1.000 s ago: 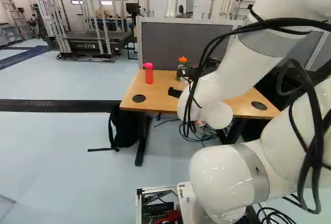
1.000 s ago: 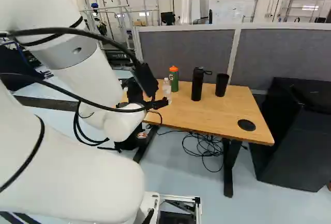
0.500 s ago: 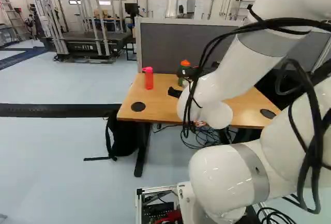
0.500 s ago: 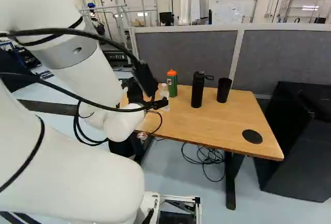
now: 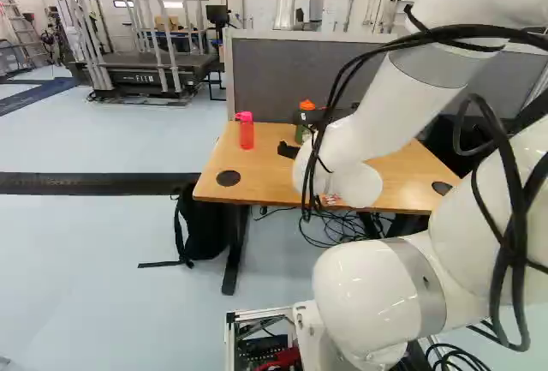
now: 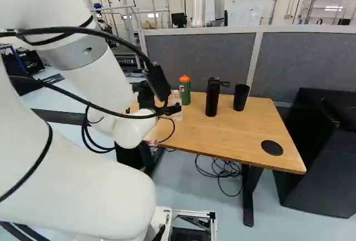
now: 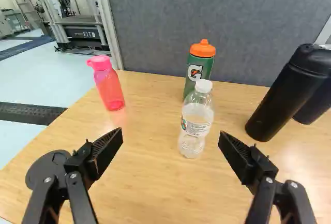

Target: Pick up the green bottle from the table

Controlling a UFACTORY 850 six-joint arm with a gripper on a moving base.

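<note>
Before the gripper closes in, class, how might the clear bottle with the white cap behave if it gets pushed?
The clear bottle would probably tip easily, standing tall and narrow on the table. Its thin-looking plastic may dent if squeezed. Toppled, its round body could roll, perhaps against the green bottle behind.

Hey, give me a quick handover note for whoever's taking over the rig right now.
Gripper: open, holding nothing.
Green bottle: upright on the table, near the gray partition. A clear bottle stands in front, partly hiding it.
Done: gripper faces the bottles; nothing picked up.
Left: get around the clear bottle, probably from one side, then grip and lift the green one.
</note>
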